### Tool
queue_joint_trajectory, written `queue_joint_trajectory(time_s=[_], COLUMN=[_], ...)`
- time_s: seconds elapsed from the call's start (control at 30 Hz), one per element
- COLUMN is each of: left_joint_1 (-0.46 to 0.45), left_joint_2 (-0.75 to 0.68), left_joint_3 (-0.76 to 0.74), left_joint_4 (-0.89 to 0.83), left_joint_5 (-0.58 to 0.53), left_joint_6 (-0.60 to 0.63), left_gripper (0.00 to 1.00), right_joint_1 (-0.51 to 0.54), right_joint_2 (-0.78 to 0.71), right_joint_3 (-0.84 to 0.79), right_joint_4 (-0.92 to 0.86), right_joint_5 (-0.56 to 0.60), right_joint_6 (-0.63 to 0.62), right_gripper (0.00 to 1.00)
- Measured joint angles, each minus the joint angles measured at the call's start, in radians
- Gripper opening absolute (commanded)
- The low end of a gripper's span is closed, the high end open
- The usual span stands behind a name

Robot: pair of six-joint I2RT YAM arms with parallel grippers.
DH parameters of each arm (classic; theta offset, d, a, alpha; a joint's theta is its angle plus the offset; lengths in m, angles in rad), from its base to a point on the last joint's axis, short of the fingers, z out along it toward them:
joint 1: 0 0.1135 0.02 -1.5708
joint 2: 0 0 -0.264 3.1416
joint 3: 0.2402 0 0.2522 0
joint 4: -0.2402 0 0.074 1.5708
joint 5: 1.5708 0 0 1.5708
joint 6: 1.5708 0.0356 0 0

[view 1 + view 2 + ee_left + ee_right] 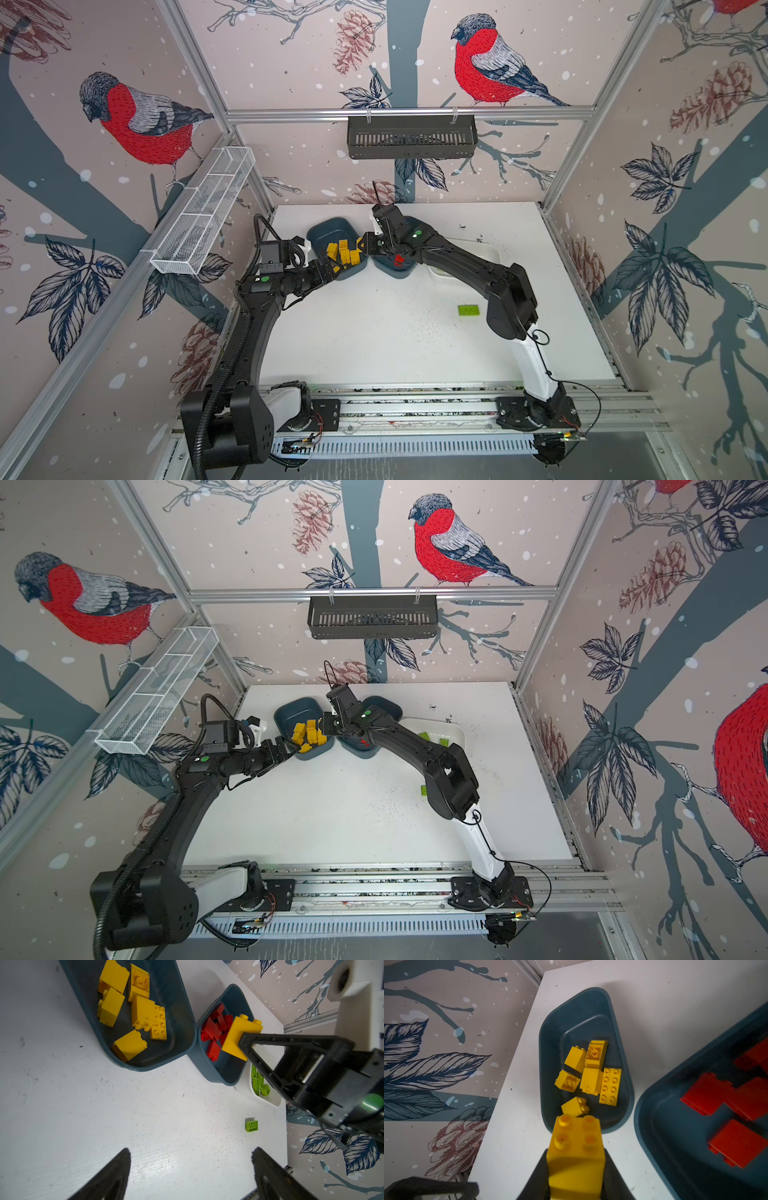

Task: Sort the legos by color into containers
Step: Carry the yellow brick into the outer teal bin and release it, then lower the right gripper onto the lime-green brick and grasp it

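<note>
A: The right claw (575,1176)?
B: Clamped on a yellow square brick (576,1147) (studs outward), teal tub (550,1053) of yellow bricks (591,1080) just ahead
A: The left claw (191,1149)?
B: Spread wide, empty, over the worktop (145,1105)

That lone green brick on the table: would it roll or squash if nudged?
Probably neither. The green brick looks like hard, boxy plastic with flat faces, so it should slide rather than roll. It is small, so likely light, and the smooth white table may let it skid.
</note>
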Motion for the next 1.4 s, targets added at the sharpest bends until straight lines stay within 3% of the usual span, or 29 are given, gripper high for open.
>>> queue_joint_trajectory(time_s=[0.2, 0.4, 0.57, 0.77, 0.97, 1.17, 1.4], left_joint_1=[0.002, 0.003, 0.003, 0.003, -0.004, -0.038, -0.085], left_joint_2=[0.000, 0.000, 0.005, 0.011, 0.028, 0.032, 0.007], left_joint_3=[-0.018, -0.039, -0.053, -0.073, -0.084, -0.082, -0.084], left_joint_4=[0.001, 0.001, 0.005, 0.031, 0.070, 0.082, 0.102], left_joint_5=[-0.003, -0.003, 0.002, 0.033, 0.085, 0.111, 0.127], left_joint_6=[-0.003, -0.003, -0.003, -0.006, -0.032, -0.047, -0.057], left_gripper=[0.91, 0.91, 0.91, 0.91, 0.91, 0.91, 0.91], right_joint_1=[-0.001, 0.000, -0.006, -0.032, -0.072, -0.142, -0.241], right_joint_2=[0.168, 0.267, 0.246, 0.029, -0.304, -0.564, -0.749], right_joint_3=[0.165, 0.248, 0.240, 0.013, -0.375, -0.697, -0.882], right_joint_4=[0.068, 0.093, 0.092, 0.029, -0.047, -0.192, -0.277], right_joint_5=[0.018, 0.056, 0.090, 0.102, 0.114, 0.125, 0.124], right_joint_6=[-0.038, -0.074, -0.103, -0.124, -0.100, 0.084, 0.321], right_gripper=[0.29, 0.64, 0.73, 0.78, 0.80, 0.81, 0.84])
